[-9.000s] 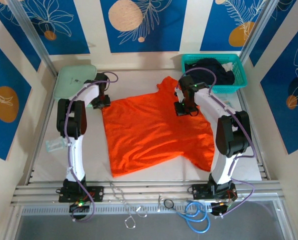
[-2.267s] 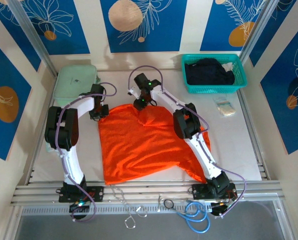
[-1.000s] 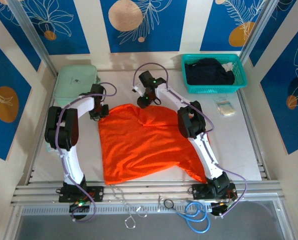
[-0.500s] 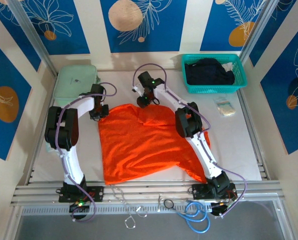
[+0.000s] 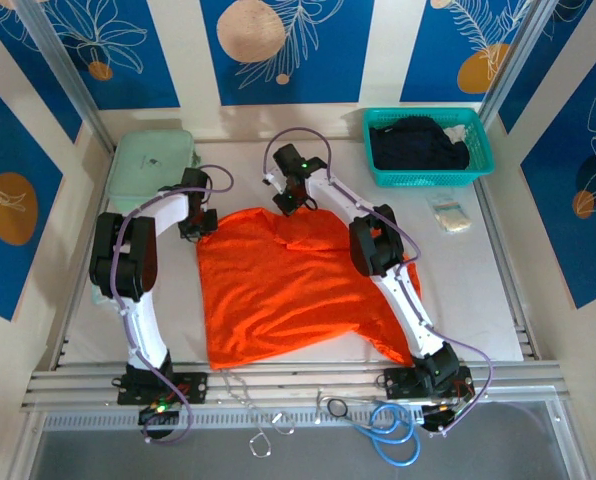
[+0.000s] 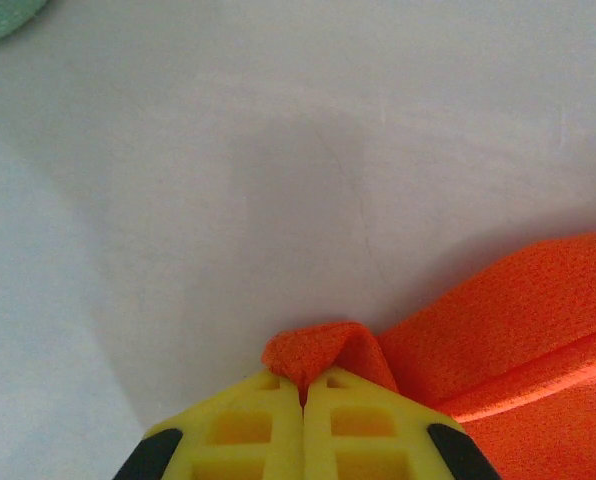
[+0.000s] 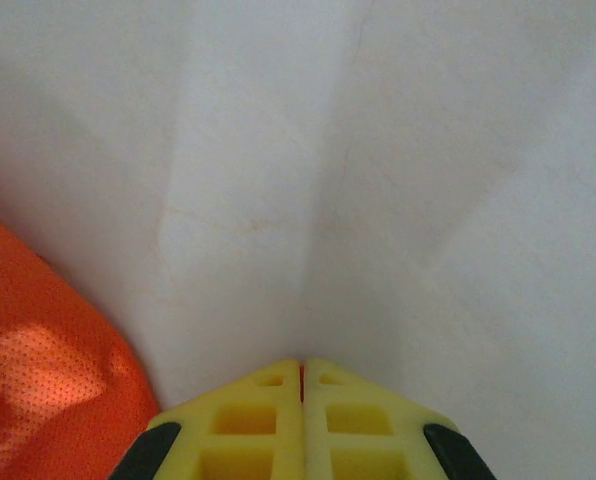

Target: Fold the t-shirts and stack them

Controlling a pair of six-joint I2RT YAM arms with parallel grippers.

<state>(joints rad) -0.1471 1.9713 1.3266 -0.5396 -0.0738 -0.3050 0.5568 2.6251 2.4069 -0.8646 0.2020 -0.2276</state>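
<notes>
Jaws of my left gripper [image 6: 303, 380] pinch a corner of the orange t-shirt [image 5: 278, 290]; my right gripper [image 7: 302, 368] sits closed beside its far edge.

Orange tee [image 5: 278, 290] = thin matt perforated cloth; tbl [image 5: 478, 290] smooth, matt.

I counted two t-shirts, an orange t-shirt [image 5: 288, 285] and a black t-shirt [image 5: 418, 145], one teal basket [image 5: 433, 177], one pale green box [image 5: 153, 160], one small packet [image 5: 450, 216], a left arm [image 5: 148, 310] and a right arm [image 5: 408, 300]

Open table [image 5: 478, 290] right of orange t-shirt [image 5: 278, 290], basket [image 5: 428, 180] and box [image 5: 150, 160] in far corners
</notes>
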